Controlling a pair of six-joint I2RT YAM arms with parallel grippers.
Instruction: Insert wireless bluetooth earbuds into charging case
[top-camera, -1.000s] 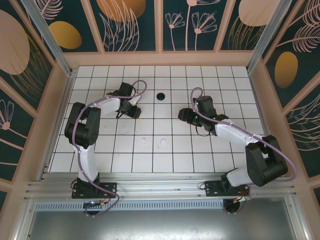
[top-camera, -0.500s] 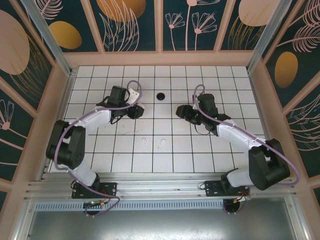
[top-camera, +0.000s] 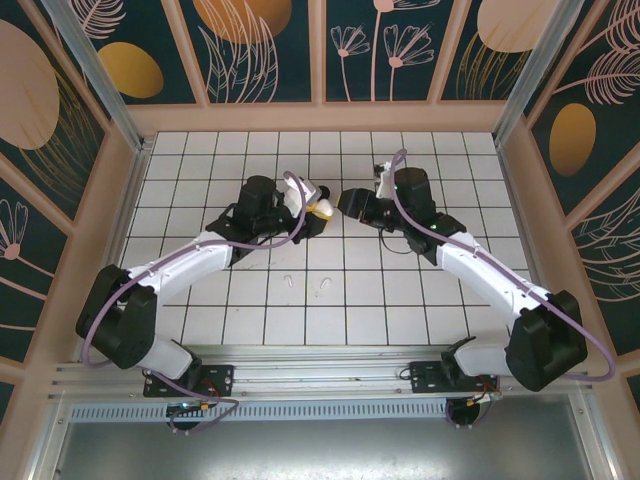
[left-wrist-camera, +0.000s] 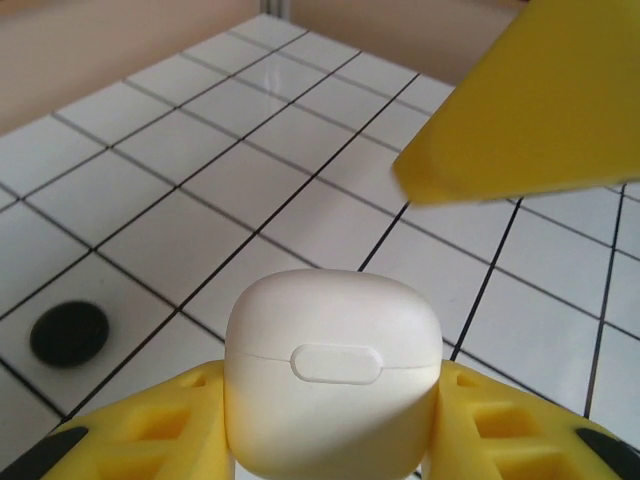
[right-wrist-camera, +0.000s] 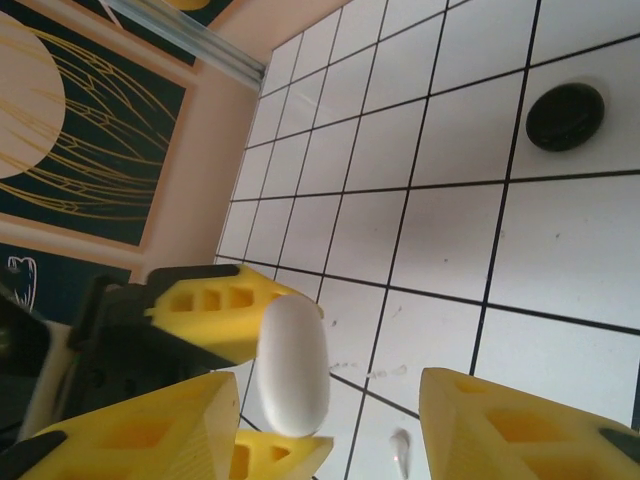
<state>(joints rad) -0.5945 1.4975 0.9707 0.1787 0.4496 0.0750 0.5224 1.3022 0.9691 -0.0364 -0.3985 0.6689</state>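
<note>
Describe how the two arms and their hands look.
The left arm and the right arm both have smooth white shells with chunky black joints. A lilac cable loops along each. The left hand and the right hand are black, with blocky yellow fingers that have hollow pockets.

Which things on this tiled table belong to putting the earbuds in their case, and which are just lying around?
Part of the job:
- white charging case, lid closed, held in the left gripper
- two white earbuds, lying loose

Just lying about:
- black round thing; I cannot tell what it is
</note>
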